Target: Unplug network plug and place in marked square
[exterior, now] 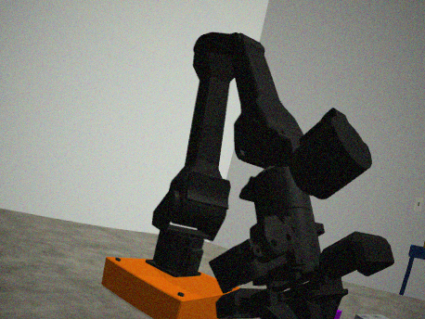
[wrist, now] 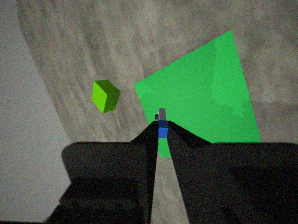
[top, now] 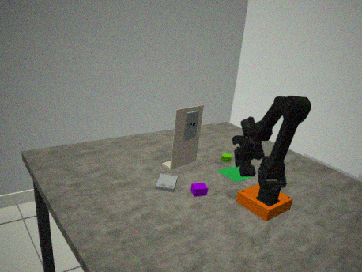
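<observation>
1. Plug [wrist: 162, 131], blue with a thin grey tab on top, pinched between the fingertips of the gripper [wrist: 162, 134], out of the socket and hanging over the near edge of the green square [wrist: 210, 95].
2. Fingers pressed close together on the plug, only a narrow slot between them.
3. Pointing steeply down at the table [top: 118, 221]; whether the plug touches the surface cannot be told.
4. Green square spread ahead of the fingertips and off to the right in the wrist view, flat on the table.
5. Small lime block [wrist: 105, 95] ahead and to the left of the fingertips, beside the square and apart from it.
6. In the top view, gripper [top: 246, 169] low over the square [top: 234, 174], arm [top: 284, 119] folded in an arch above its orange base [top: 253, 203].
7. Upright panel [top: 186, 150] with its grey socket [top: 191, 125] well away from the gripper, past the lime block [top: 226, 157].
8. Purple block [top: 199, 189] and a flat grey box [top: 167, 182] on the table off to the gripper's side, between panel and base, apart from each other.
</observation>
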Controlling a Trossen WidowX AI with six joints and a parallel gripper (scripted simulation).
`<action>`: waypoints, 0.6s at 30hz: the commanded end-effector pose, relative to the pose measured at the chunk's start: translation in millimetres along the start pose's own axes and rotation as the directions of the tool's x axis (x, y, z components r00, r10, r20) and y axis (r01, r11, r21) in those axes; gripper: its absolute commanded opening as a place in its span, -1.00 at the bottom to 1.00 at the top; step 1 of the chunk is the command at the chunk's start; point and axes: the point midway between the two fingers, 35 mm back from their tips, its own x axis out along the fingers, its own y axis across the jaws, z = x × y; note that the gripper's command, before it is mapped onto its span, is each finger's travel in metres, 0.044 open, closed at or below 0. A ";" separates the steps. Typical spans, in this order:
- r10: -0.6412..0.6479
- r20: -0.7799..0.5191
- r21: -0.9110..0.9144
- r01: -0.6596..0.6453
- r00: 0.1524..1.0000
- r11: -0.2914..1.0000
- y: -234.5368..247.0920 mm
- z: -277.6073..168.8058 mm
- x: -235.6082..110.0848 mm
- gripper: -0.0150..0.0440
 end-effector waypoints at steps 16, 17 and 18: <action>-0.009 0.002 0.008 0.009 1.000 1.000 -12.4 0.1 13.1 -0.49; -0.009 0.002 0.008 0.009 1.000 1.000 -12.4 0.0 13.4 -0.49; -0.009 0.002 0.008 0.009 1.000 1.000 -12.4 0.0 13.7 -0.49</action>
